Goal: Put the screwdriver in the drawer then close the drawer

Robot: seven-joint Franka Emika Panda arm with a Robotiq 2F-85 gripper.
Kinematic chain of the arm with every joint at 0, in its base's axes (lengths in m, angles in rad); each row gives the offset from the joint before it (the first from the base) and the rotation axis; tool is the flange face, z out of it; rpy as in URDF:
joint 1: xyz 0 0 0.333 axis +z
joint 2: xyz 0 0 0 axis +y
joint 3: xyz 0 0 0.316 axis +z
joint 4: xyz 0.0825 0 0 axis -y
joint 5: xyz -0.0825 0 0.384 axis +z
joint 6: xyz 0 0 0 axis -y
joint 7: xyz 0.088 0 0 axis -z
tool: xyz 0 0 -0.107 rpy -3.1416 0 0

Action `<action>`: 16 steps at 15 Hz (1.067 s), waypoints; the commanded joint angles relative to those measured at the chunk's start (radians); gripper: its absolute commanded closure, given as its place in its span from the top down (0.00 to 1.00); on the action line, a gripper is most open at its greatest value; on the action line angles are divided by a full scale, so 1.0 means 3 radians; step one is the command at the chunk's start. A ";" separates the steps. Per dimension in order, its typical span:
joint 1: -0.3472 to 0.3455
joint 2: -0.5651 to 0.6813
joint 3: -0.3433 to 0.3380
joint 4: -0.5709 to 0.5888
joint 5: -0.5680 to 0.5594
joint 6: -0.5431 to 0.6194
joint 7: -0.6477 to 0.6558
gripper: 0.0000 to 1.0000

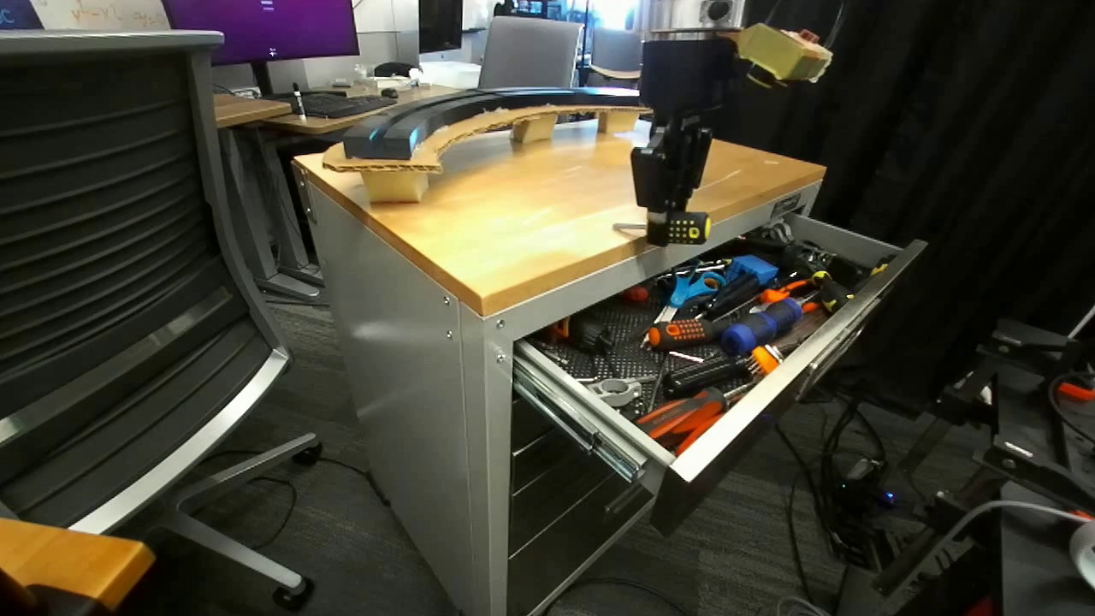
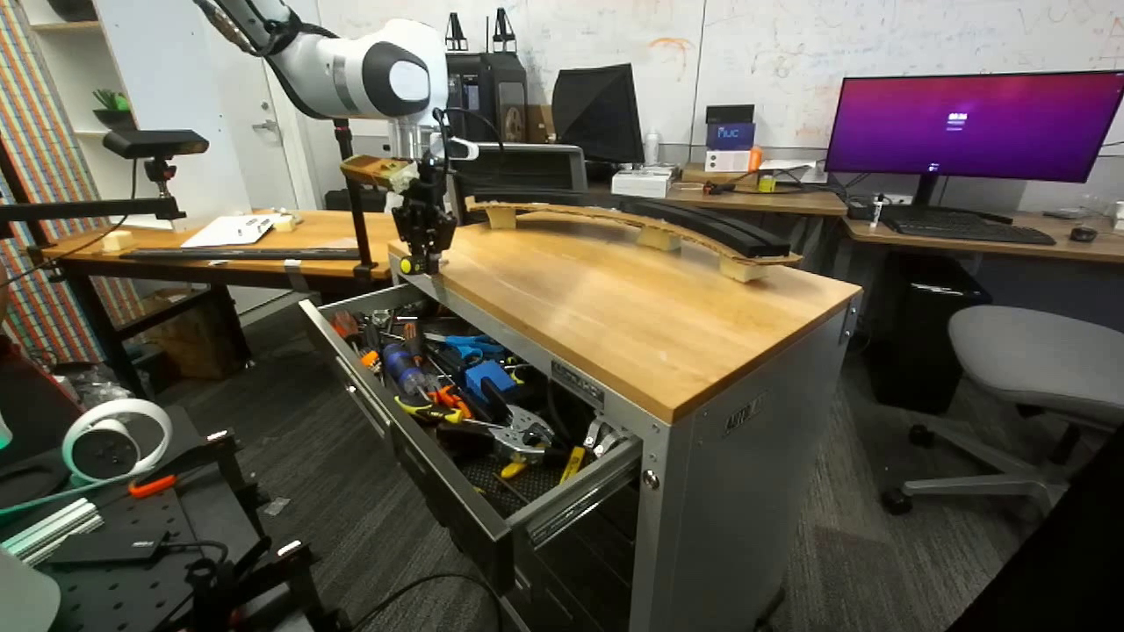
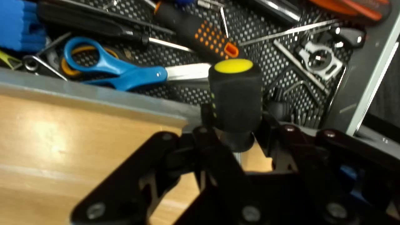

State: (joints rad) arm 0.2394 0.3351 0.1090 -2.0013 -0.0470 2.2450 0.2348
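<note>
The screwdriver is stubby and black with a yellow end cap; it shows in both exterior views [image 1: 691, 228] [image 2: 407, 265] and large in the wrist view [image 3: 236, 97]. My gripper [image 1: 658, 229] [image 2: 428, 262] [image 3: 235, 120] is shut on its handle, one finger on each side. The screwdriver lies about level, with its shaft over the wooden top and its yellow end toward the drawer. It is held near the cabinet's front edge. The drawer [image 1: 791, 376] [image 2: 421, 448] [image 3: 364, 89] is pulled out and full of tools.
In the drawer lie blue scissors [image 3: 137, 75], an orange-dotted handle [image 3: 209, 37], a blue handle [image 1: 761, 327] and pliers. A black curved track [image 1: 479, 111] on cardboard stands on the wooden top [image 1: 547, 205]. A chair [image 1: 111, 282] stands beside the cabinet.
</note>
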 commanded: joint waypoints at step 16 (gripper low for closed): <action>-0.0249 -0.0665 -0.0136 -0.1397 0.0073 -0.0238 0.0710 0.75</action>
State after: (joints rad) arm 0.1933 0.1649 0.0920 -2.3514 -0.0313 2.1787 0.3671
